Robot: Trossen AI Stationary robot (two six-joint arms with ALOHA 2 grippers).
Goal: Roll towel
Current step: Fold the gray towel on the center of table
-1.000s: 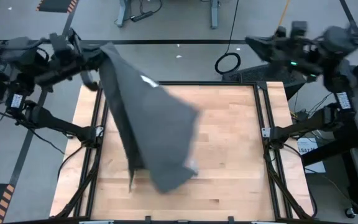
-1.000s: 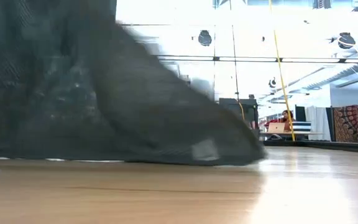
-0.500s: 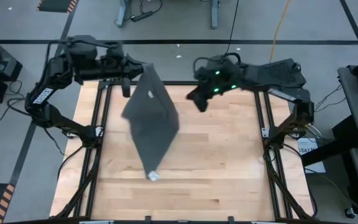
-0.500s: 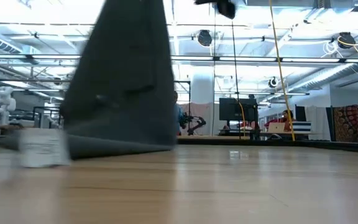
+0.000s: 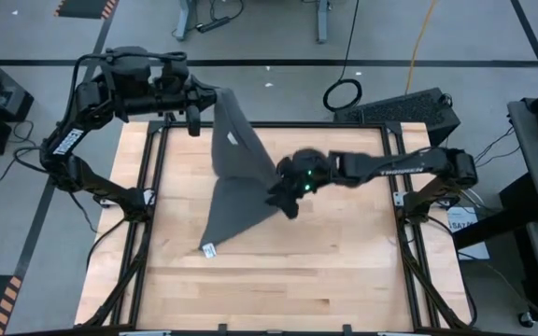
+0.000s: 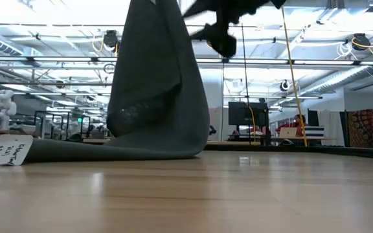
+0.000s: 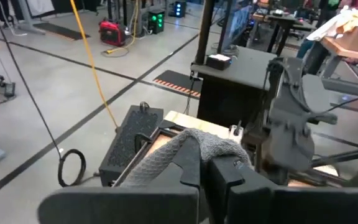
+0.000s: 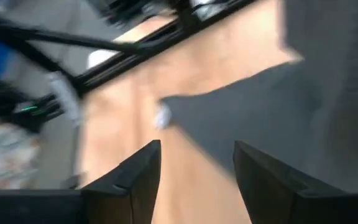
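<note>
The dark grey towel point(image 5: 236, 177) hangs from my left gripper point(image 5: 208, 101), which is shut on its top end above the table's far left part. Its lower end point(image 6: 109, 150) lies on the wooden table, with the white tag point(image 5: 208, 249) at its near tip. The towel also shows in the right wrist view point(image 8: 272, 118). My right gripper point(image 5: 283, 198) is open over the table's middle, right beside the towel's right edge, its fingers point(image 8: 135, 180) apart with the cloth ahead of them. I cannot tell whether it touches the towel. My left gripper pinches a bunched corner of the towel point(image 7: 197, 144) between its two fingers point(image 7: 188, 171). The cloth bulges out past the fingertips; one layer or several, I cannot tell. The towel hangs below the gripper, slanting down to the table, where its lower end lies.
A black frame point(image 5: 395, 177) runs along the table's left, right and far sides. The bare wooden top point(image 5: 344, 271) lies open on the near and right parts. A black case point(image 5: 409, 105) and a cable loop point(image 5: 344, 93) sit on the floor beyond the far edge.
My left gripper has swung from beyond the far left corner toward the table's right with the towel's top end. The towel has been lowered, and its lower end now lies on the table. My right gripper has come from the far right down to the towel's right edge.
</note>
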